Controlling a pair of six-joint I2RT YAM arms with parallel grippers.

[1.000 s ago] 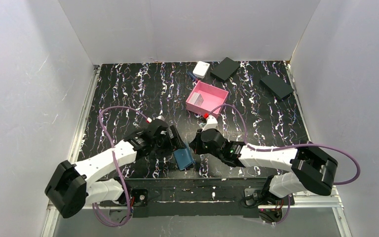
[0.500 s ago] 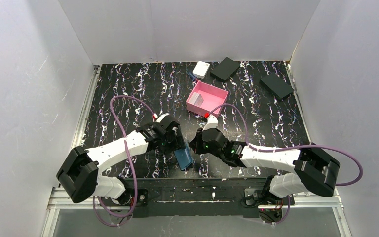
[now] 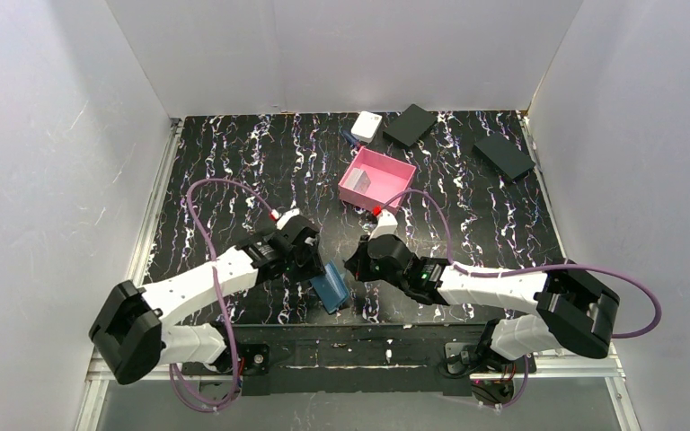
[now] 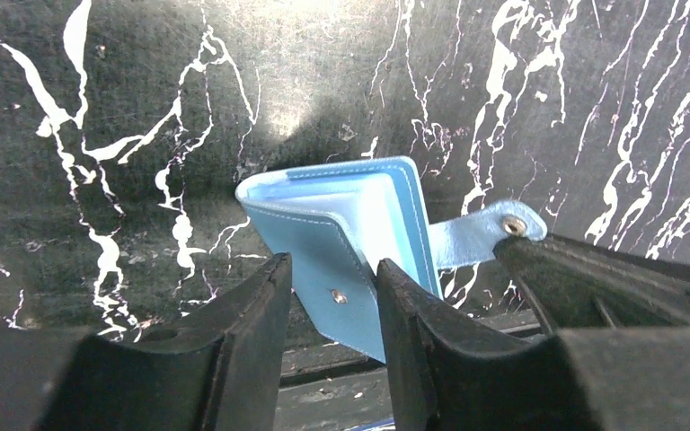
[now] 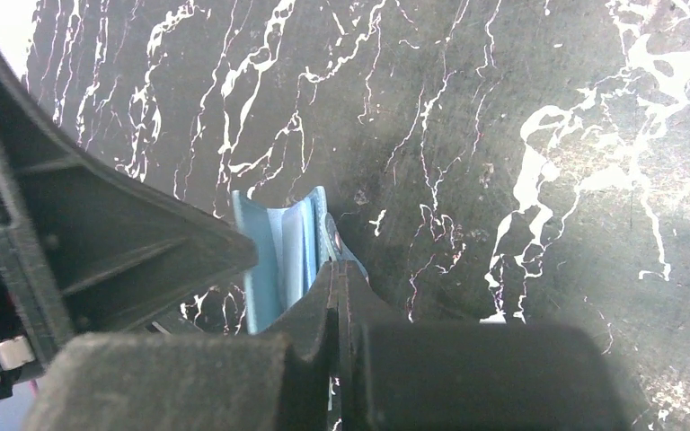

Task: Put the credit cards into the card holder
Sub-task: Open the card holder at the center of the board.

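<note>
The blue card holder (image 3: 331, 287) stands half open on the mat near the front edge. In the left wrist view the card holder (image 4: 359, 224) shows its lighter blue inside. My left gripper (image 4: 332, 269) is open, and the card holder's near flap sits between its fingers, against the right finger. My right gripper (image 5: 337, 269) is shut on the snap tab (image 5: 331, 235), which also shows in the left wrist view (image 4: 490, 235). A greyish credit card (image 3: 366, 185) lies in the pink tray (image 3: 397, 171). No other cards show.
A small white box (image 3: 367, 125) and two flat black boxes (image 3: 410, 124) (image 3: 504, 156) lie at the back. White walls close in three sides. The table's front edge and the arm bases are just below the card holder.
My left arm has swung in and back a little, its gripper now straddling the card holder's near flap. The card holder has tilted slightly left. The right gripper has kept its hold.
</note>
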